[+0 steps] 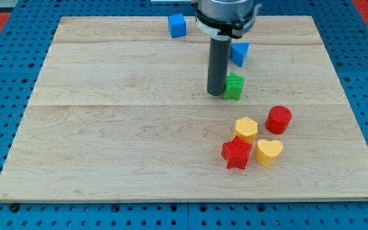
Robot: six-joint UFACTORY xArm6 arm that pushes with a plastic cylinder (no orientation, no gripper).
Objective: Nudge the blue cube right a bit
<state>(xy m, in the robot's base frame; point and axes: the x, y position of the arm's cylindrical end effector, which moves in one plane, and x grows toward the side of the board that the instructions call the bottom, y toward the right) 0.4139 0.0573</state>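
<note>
The blue cube [177, 25] sits near the view's top edge of the wooden board [107, 128], left of centre. My tip [216, 93] rests on the board well below and to the right of the blue cube, touching or nearly touching the left side of a green block [234, 86]. A blue triangular block [239, 53] lies just right of the rod, above the green block.
A red cylinder [278, 119], a yellow hexagon block [246, 129], a red star block [236, 153] and a yellow heart block [268, 152] cluster at the view's lower right. A blue pegboard surrounds the board.
</note>
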